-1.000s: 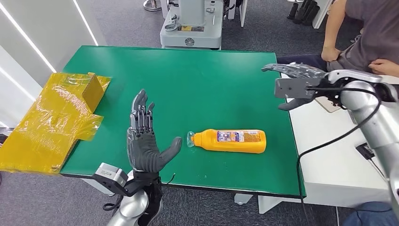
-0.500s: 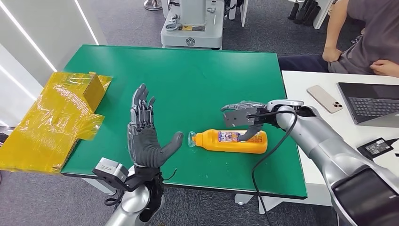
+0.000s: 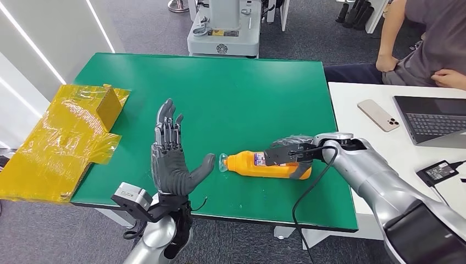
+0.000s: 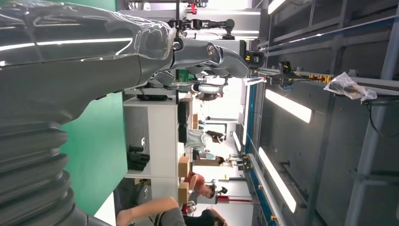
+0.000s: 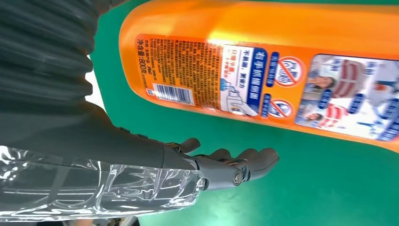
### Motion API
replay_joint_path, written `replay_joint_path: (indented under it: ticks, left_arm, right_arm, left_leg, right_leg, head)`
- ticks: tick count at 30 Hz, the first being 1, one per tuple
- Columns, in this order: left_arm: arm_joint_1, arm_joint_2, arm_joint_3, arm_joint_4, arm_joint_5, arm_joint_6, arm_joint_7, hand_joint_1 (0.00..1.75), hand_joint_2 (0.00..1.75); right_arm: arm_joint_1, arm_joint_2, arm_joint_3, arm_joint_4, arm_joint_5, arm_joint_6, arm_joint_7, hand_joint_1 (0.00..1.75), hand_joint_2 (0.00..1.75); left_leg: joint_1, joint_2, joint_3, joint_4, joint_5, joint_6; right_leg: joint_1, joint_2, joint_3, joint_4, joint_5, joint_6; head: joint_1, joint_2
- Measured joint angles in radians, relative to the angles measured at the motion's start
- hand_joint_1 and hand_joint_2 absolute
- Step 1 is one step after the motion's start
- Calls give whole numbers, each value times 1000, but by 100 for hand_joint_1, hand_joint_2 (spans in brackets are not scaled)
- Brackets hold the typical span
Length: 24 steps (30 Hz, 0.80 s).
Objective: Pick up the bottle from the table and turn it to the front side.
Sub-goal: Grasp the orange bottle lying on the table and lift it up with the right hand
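- Lying on its side near the front edge of the green table [image 3: 220,82], the orange bottle [image 3: 247,164] points its cap at the left hand [image 3: 173,165].
- Left hand is upright, fingers spread, empty.
- Right hand [image 3: 291,154] covers the bottle's base end; fingers apart on the mat in the wrist view, grasp unclear.
- Label [image 5: 263,80] faces up: barcode, "800", Chinese text.
- Yellow wrapped box [image 3: 60,137], phone [image 3: 378,115] and laptop [image 3: 434,118] sit aside.

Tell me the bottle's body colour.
Orange bottle, clearest in the right wrist view.

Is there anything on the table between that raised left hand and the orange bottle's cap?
No. In the head view, only bare green table separates the left hand from the bottle cap end.
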Motion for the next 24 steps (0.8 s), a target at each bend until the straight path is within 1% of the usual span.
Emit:
replay_joint_path:
  ticks: [5, 17, 18, 20, 21, 22, 24]
  left_arm:
    - [0, 0, 0, 0, 3, 12, -1, 0, 175]
    - [0, -5, 0, 0, 3, 16, 0, 0, 175]
    - [0, -5, 0, 0, 3, 16, 0, 0, 175]
    - [1, -5, 0, 0, 4, 19, 0, 0, 175]
    - [1, -5, 0, 0, 4, 20, 0, 0, 175]
    - [1, -5, 0, 0, 4, 22, 0, 0, 175]
    - [1, -5, 0, 0, 4, 23, 0, 0, 175]
  right_arm:
    - [7, 0, 10, 14, 5, -12, 10, 0, 175]
    - [55, 0, 12, 25, -2, -89, 7, 0, 175]
    - [58, 0, 11, 25, -2, -98, 7, 27, 175]
    - [63, 0, 11, 25, -2, -119, 7, 99, 175]
    - [66, 0, 11, 25, 0, -129, 3, 141, 175]
    - [68, 0, 11, 25, 3, -138, -3, 157, 175]
    - [71, 0, 11, 25, 10, -149, -23, 172, 175]
  left_leg:
    - [0, 0, 0, 0, 0, 0]
    - [0, 0, 0, 0, 0, 0]
    - [0, 0, 0, 0, 0, 0]
    - [0, 0, 0, 0, 0, 0]
    - [0, 0, 0, 0, 0, 0]
    - [0, 0, 0, 0, 0, 0]
    - [0, 0, 0, 0, 0, 0]
  right_leg:
    - [0, 0, 0, 0, 0, 0]
    - [0, 0, 0, 0, 0, 0]
    - [0, 0, 0, 0, 0, 0]
    - [0, 0, 0, 0, 0, 0]
    - [0, 0, 0, 0, 0, 0]
    - [0, 0, 0, 0, 0, 0]
    - [0, 0, 0, 0, 0, 0]
  head:
    - [0, 0]
    - [0, 0]
    - [0, 0]
    - [0, 0]
    - [0, 0]
    - [0, 0]
    - [0, 0]
